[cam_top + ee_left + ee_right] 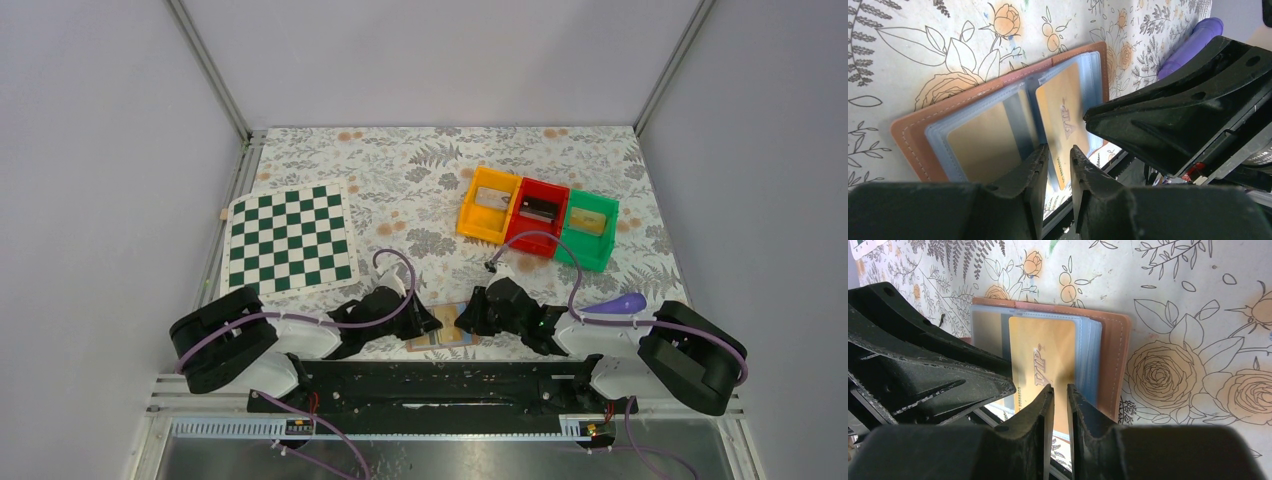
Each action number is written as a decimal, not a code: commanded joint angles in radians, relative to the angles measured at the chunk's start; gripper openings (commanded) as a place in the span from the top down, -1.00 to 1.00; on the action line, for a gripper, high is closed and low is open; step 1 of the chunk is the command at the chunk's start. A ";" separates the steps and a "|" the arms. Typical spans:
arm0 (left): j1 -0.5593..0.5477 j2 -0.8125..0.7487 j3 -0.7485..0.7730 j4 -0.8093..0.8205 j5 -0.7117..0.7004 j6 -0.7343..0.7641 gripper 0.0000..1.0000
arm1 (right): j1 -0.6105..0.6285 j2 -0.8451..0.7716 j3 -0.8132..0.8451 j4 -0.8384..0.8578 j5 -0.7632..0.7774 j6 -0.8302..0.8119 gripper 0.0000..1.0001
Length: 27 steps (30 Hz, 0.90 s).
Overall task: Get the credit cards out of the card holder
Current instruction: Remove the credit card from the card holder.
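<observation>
The tan card holder [441,338] lies open at the table's near edge, its clear blue sleeves up [1013,107] [1108,355]. A gold VIP card [1063,107] [1043,350] sticks out of its right sleeve toward the holder's middle. Another yellowish card [980,145] sits in the left sleeve. My left gripper [432,325] [1059,150] is low over the holder's middle, jaws a narrow gap apart, nothing between them. My right gripper [468,322] [1060,387] faces it over the VIP card, jaws also a narrow gap apart and empty.
A green-and-white chessboard [289,241] lies at the left. Orange [490,205], red [537,215] and green [588,228] bins stand at the back right, each with a card inside. A purple object [620,303] lies by the right arm. The black rail [440,375] borders the near edge.
</observation>
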 commanded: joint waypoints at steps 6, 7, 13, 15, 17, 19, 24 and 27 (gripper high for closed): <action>-0.007 -0.004 -0.008 0.152 0.032 -0.003 0.62 | -0.006 0.039 -0.026 -0.072 0.027 0.007 0.54; -0.007 0.001 -0.012 0.170 0.038 -0.006 0.62 | -0.006 0.039 -0.025 -0.073 0.025 0.007 0.54; -0.008 0.017 -0.014 0.204 0.051 -0.020 0.84 | -0.006 0.036 -0.026 -0.072 0.025 0.008 0.54; -0.007 0.008 -0.020 0.212 0.055 -0.027 0.96 | -0.006 0.036 -0.026 -0.073 0.026 0.008 0.55; -0.007 -0.002 -0.020 0.203 0.053 -0.032 1.00 | -0.006 0.034 -0.028 -0.074 0.030 0.008 0.55; -0.006 -0.019 -0.025 0.174 0.044 -0.045 1.00 | -0.006 0.028 -0.026 -0.081 0.036 -0.004 0.55; 0.006 -0.105 -0.060 0.086 0.019 -0.049 1.00 | -0.009 -0.007 -0.011 -0.126 0.060 -0.024 0.54; 0.021 -0.150 -0.054 -0.025 0.016 -0.031 1.00 | -0.012 -0.026 -0.001 -0.144 0.066 -0.039 0.53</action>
